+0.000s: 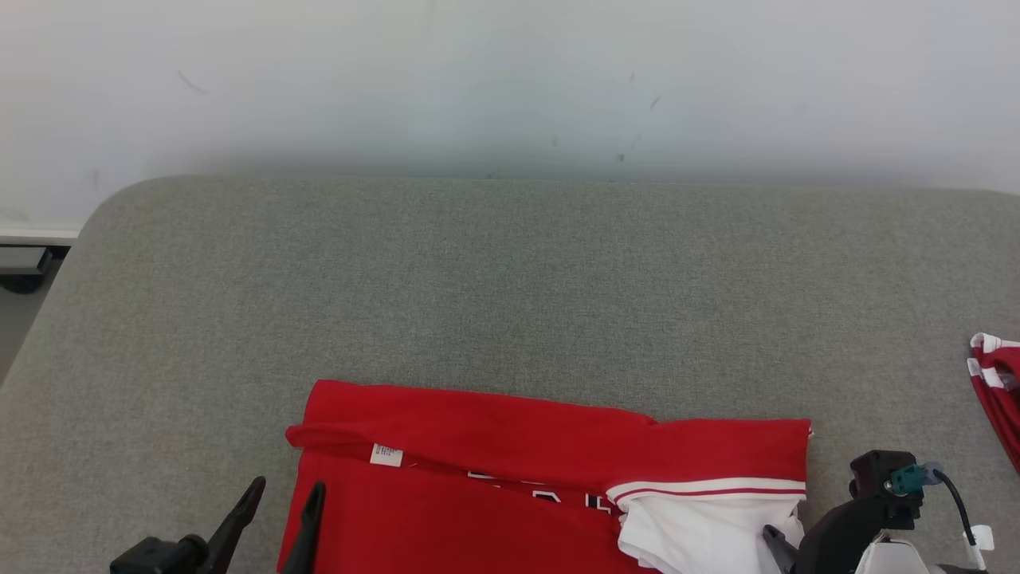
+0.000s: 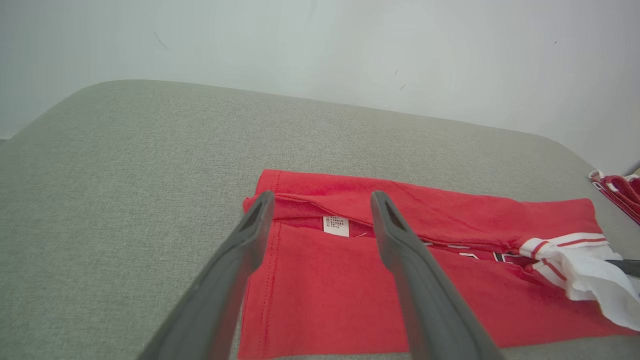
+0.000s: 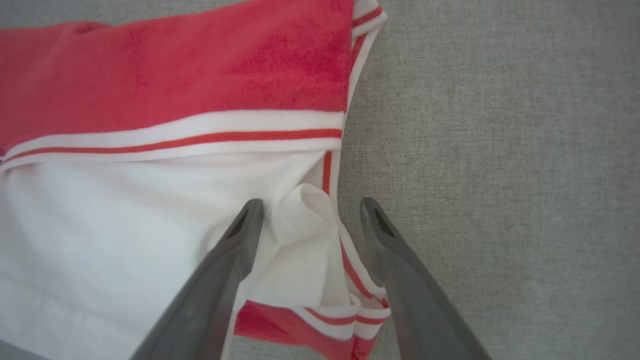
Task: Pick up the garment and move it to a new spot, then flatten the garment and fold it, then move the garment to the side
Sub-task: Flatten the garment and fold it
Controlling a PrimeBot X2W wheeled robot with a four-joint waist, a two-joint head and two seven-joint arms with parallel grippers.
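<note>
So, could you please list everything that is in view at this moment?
garment: one, red with white red-striped trim, partly folded, at the near edge of the surface
care label: one, white, on the garment near its left end
second garment: one, red and white, at the surface's right edge, cut off by the frame
padded surface: one, grey fabric, under both garments
wall: one, white, scuffed, behind the surface
left gripper: one, dark, open, astride the garment's left edge
right gripper: one, dark, open, astride a white fold at the garment's right end
</note>
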